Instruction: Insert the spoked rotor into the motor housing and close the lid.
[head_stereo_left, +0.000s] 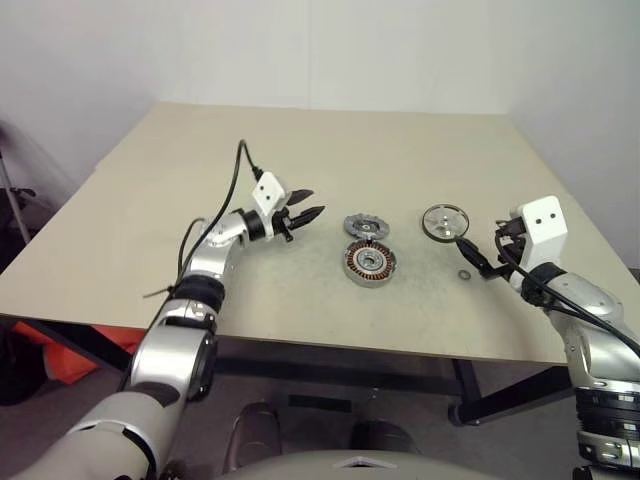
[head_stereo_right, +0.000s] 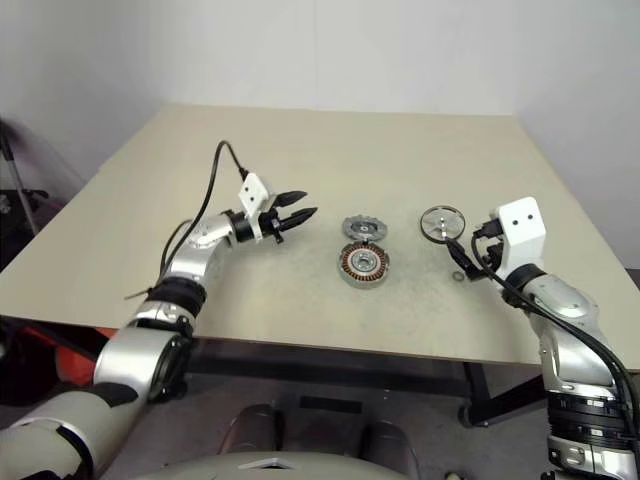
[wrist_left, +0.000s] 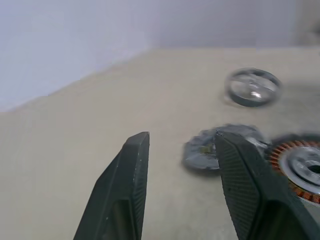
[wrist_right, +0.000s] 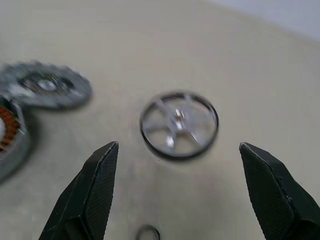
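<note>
right wrist view: small ring (wrist_right: 148, 233) beside spoked rotor (wrist_right: 179, 124)

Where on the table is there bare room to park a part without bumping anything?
The far half of the beige table, beyond the grey notched lid, is bare, as is the near-left stretch beside the left hand. It is crowded mid-table: lid, copper-wound motor housing, shiny spoked rotor and small dark ring near the right hand.
</note>
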